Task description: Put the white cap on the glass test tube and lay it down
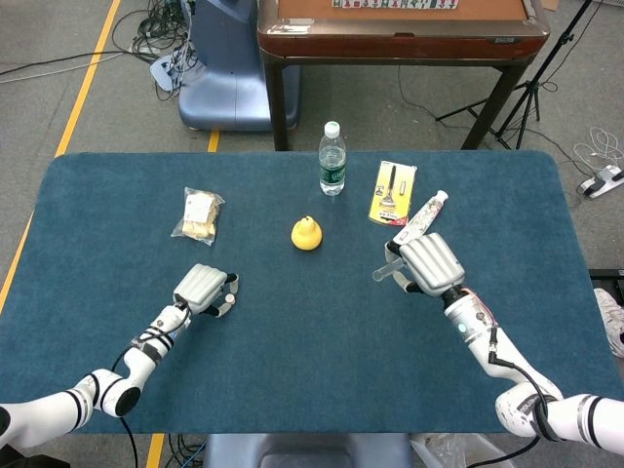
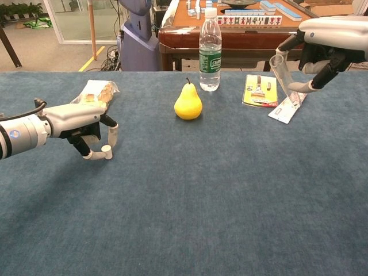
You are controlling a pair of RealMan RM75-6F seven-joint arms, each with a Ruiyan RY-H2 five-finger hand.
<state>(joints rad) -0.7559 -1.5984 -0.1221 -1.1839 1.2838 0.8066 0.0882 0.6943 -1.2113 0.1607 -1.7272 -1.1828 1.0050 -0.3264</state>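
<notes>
left hand (image 2: 86, 129): low, fingers curled downward | right hand (image 2: 322, 43): raised, fingers closed in a grip

The surface (image 2: 230, 218) is covered in matt blue cloth; the test tube (image 2: 283, 72) is seen as clear glass, the pear (image 2: 188, 101) as glossy.

white arms (image 1: 54, 414) | silver-grey robot hand (image 1: 429, 261) | black cables (image 1: 507, 366)

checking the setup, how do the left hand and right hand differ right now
The right hand is raised off the table and holds the glass test tube; the left hand sits low at the table, fingers curled around the white cap. The tube is clear and long, the cap small and opaque. Both hands are palm-down.
</notes>
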